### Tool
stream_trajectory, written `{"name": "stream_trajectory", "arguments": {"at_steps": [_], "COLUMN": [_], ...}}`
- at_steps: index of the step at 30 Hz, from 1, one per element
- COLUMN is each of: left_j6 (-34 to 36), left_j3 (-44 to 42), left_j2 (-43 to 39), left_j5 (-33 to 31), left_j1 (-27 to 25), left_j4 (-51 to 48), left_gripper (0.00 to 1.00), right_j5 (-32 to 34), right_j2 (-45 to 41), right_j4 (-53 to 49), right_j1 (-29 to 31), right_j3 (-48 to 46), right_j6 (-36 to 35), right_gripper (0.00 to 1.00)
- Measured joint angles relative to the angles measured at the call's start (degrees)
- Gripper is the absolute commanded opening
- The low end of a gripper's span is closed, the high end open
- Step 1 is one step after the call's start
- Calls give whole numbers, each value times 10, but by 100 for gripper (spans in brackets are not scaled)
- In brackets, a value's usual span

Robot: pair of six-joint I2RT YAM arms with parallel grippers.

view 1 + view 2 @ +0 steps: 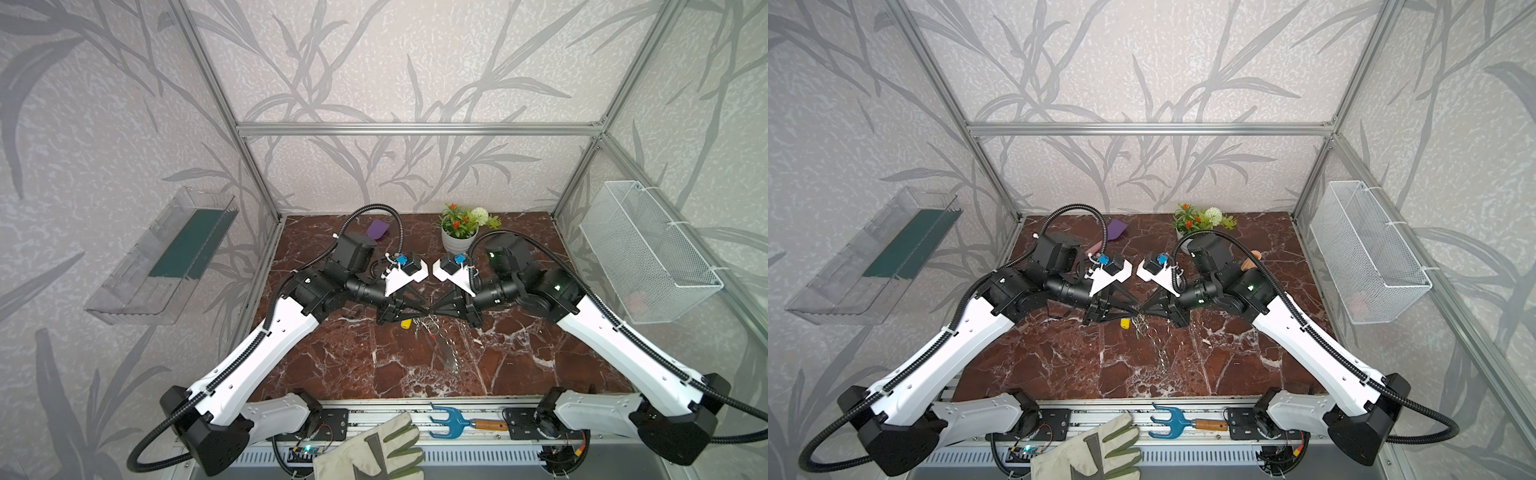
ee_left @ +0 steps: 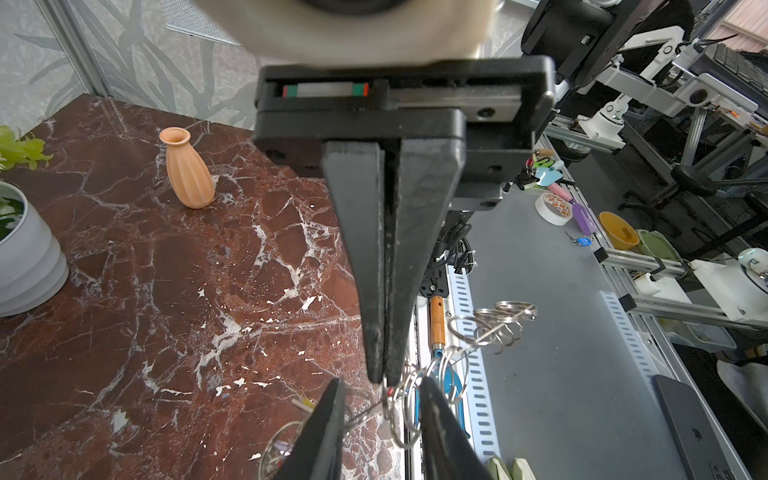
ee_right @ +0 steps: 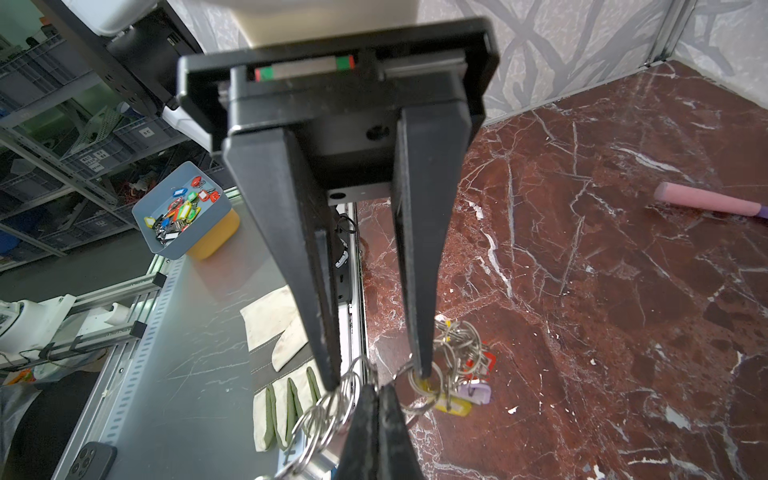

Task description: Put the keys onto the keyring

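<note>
Both grippers meet tip to tip above the middle of the marble table (image 1: 332, 365). My right gripper (image 3: 376, 388) is shut on the keyring (image 1: 446, 353), whose grey band fringed with silver rings hangs down toward the table's front in both top views. My left gripper (image 2: 381, 384) is open. Its fingers (image 3: 415, 249) stand on either side of the right gripper's tips, among the silver rings (image 2: 409, 399), and one tip sits inside a ring. Several keys hang bunched below: yellow (image 3: 453, 405), lilac (image 3: 476, 392) and red (image 3: 486, 361). The yellow key (image 1: 1124, 323) also shows in a top view.
A white pot with a plant (image 1: 457, 241) and a purple spatula (image 1: 378, 230) stand at the back. A terracotta vase (image 2: 189, 174) stands behind the right arm. A glove (image 1: 374, 449) and a blue hand rake (image 1: 453, 422) lie on the front rail. A wire basket (image 1: 648, 257) hangs on the right wall.
</note>
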Motion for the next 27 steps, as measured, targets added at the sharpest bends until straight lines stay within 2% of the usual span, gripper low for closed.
{"name": "stream_trajectory", "arguments": {"at_steps": [3,7,19,22,27], "left_j6": [0,0,4,4,3], "left_j3": [0,-1,-4,-4,-4], "left_j2": [3,3,5,6,9], "left_j5": [-3,-4,3,4,7], "left_j1": [0,0,-3,-4,-7], "left_j4": [0,0,-3,-2,-2], "left_gripper": [34,28,19,12,5], "right_j5": [-2,-5,-5,-6,-5], "right_j2": [0,-1,-9,-11,-12], "right_j4": [0,0,3,5,5], "right_j1": [0,0,-3,-4,-6], "right_j3": [0,0,-2,-2,-4], "right_j6": [0,0,2,4,6], "right_gripper": [0,0,0,0,0]}}
